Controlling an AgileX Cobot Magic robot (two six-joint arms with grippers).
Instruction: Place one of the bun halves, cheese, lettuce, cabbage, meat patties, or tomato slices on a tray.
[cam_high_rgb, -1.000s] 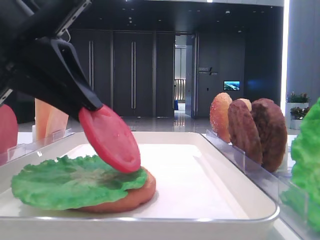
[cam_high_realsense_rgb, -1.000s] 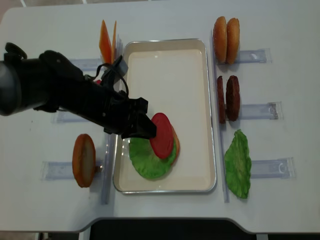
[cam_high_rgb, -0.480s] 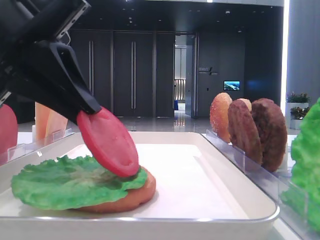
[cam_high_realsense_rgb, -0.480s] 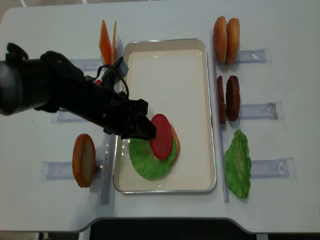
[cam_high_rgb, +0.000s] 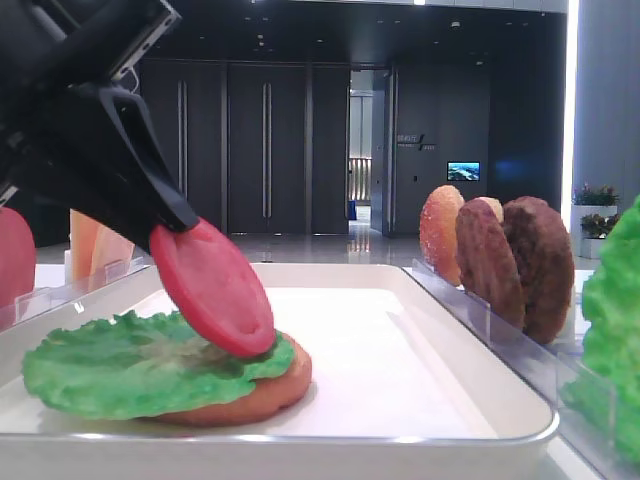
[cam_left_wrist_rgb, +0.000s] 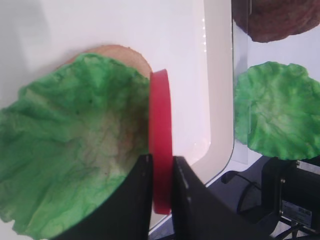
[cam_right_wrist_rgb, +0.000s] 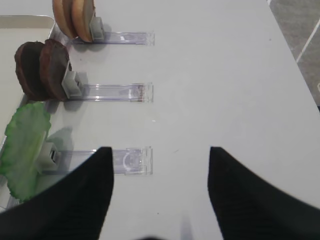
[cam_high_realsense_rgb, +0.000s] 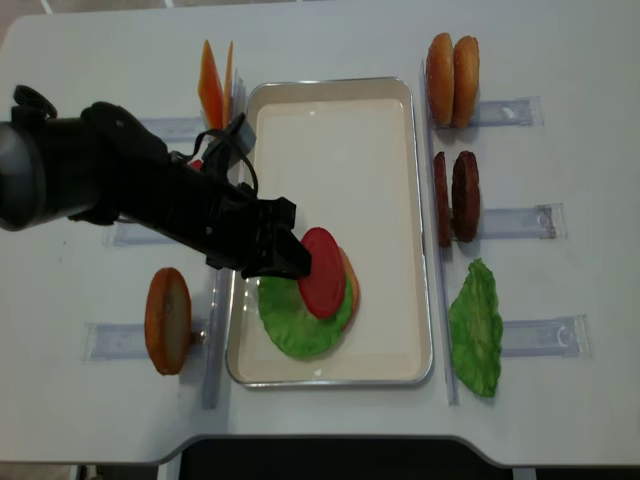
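- Tabletop (cam_high_realsense_rgb: 330, 40) carries everything: the white tray (cam_high_realsense_rgb: 380, 360) lies under and ahead of the left gripper (cam_high_realsense_rgb: 290, 258), with clear racks of spare ingredients close along either side of it.
- Left arm reaches over the near rim of the tray, and over the last second it has eased down and slightly back toward itself, so the load sits lower than before.
- Lettuce (cam_high_rgb: 120, 365) lies flat on a bun half (cam_high_rgb: 270, 385) directly below the gripper, both resting in the tray; neither has shifted.
- Tomato slice (cam_high_rgb: 212, 290) is pinched by its upper edge between the narrow, closed jaws, tilted, with its lower edge now pressed against the lettuce; a second ago it hung a little higher and further out over the bun.
- The wrist view shows that slice (cam_left_wrist_rgb: 161, 150) edge-on, clamped between both fingers, standing over the leaf rather than lying on it.
- Judgement: the placement is nearly finished, and what remains is laying the slice flat and letting go.
- Right gripper (cam_right_wrist_rgb: 160, 160) hovers apart over bare tabletop with jaws spread wide and nothing between them; the meat patties (cam_right_wrist_rgb: 42, 67), more bun halves (cam_right_wrist_rgb: 75, 17) and a second lettuce leaf (cam_right_wrist_rgb: 25, 145) stand ahead of it and to its left.
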